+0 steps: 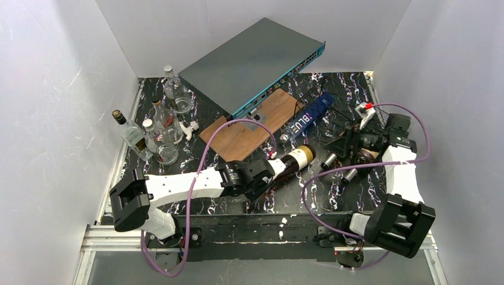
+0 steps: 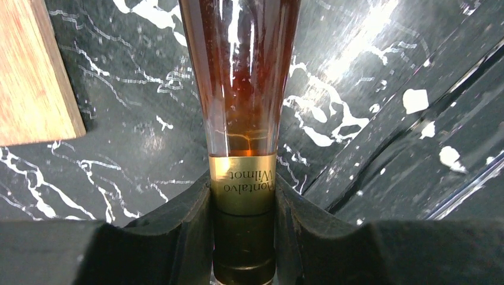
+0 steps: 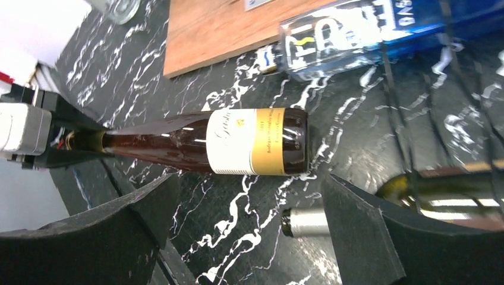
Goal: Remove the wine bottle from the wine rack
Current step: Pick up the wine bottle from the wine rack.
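This is a robotics lab test cell. Plain white panel walls (image 1: 53, 89) box in a black, white-veined marble-pattern table (image 1: 285, 193). Bare aluminium rails (image 1: 104, 240) cross the bottom edge. White-and-black robot arms sit at lower left (image 1: 178, 184) and lower right (image 1: 401, 172), trailing purple cables (image 1: 205, 155). A grey network switch (image 1: 249, 59) rests on a brown wooden board (image 1: 238, 139) at upper centre.

A brown wine bottle (image 3: 238, 142) with a white and gold label is held on its side above the black marbled counter (image 3: 119, 65), neck to the left, where the left gripper (image 3: 80, 141) clamps it. The right gripper (image 3: 249, 214) has its jaws wide apart in the foreground, with nothing held. Behind lie a wooden board (image 3: 226, 29) and a blue bottle (image 3: 356, 35). At right, thin wires of the wine rack (image 3: 399, 119) cross over a second bottle (image 3: 303, 222) with a silver cap
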Tool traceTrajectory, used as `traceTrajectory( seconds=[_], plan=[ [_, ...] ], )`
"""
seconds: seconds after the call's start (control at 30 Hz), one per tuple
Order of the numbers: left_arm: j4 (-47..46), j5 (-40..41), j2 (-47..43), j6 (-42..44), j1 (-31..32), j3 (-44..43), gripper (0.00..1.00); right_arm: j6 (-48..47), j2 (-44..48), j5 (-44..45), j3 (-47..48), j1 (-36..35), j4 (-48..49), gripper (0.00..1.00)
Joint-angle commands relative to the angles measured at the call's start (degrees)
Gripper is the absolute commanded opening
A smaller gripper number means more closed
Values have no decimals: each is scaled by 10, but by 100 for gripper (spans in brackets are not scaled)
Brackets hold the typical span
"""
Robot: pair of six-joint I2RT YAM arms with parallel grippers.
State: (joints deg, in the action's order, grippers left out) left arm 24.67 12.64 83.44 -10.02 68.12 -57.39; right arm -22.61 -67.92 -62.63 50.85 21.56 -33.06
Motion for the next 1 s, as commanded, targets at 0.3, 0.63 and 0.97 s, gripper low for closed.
traceTrajectory(
  seconds=[0.3,0.63,0.97],
  plan=[
    [118,10,-64,28,3,-76,0,-397,-75,52,77,-223,-171,98],
    [150,-1,-77,33,-3,-107,0,-691,-129,30,91,-337,-232,98],
    [158,-19,-80,33,-7,-137,0,-629,-134,40,74,-397,-102,98]
  ],
)
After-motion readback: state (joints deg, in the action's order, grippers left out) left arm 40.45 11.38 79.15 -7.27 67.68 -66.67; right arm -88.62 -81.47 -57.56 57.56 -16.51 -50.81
